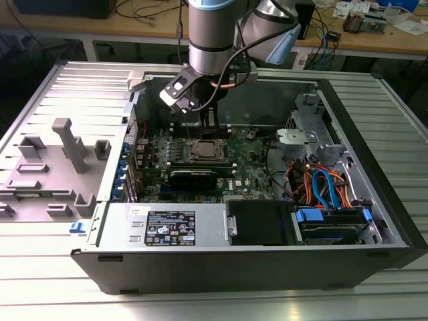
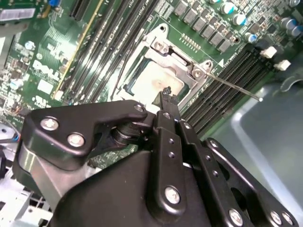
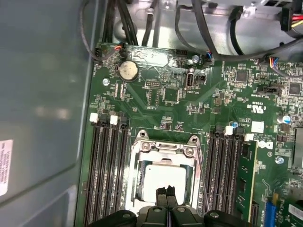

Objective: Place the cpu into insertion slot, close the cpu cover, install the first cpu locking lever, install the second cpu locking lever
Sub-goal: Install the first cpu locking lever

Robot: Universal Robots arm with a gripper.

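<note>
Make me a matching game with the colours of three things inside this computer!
Things:
1. chip
2. circuit board
3. fingers

Colours:
A. black
B. silver-grey
C. green

Pairs: 1-B, 2-C, 3-A

Matt black fingers (image 3: 161, 197); beside them the cpu (image 3: 163, 176) top is dull grey metal, its cover (image 3: 165, 150) shinier silvery metal.
</note>
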